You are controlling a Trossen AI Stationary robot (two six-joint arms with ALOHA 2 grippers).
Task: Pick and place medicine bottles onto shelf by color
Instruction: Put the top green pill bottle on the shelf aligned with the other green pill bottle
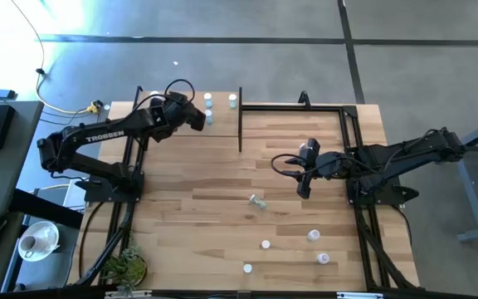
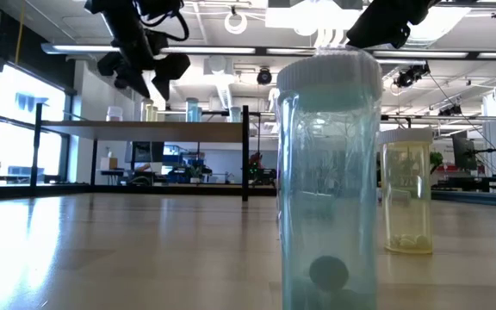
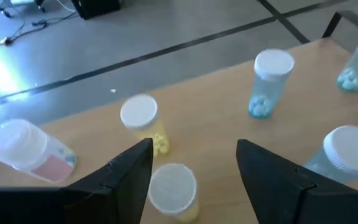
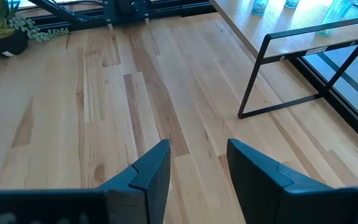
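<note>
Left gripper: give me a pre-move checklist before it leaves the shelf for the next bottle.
1. Left gripper open and holding nothing: ok; the fingers stand apart with shelf top and a yellow bottle's white cap showing between them.
2. Yellow bottle below it standing upright on the shelf: ok.
3. Second yellow bottle right beside it, colours grouped: ok.
4. Blue bottle upright, apart from the yellows: ok.
5. All shelf bottles upright: ok; a clear bottle stands near the edge.
6. Right gripper empty over the table: ok.
</note>
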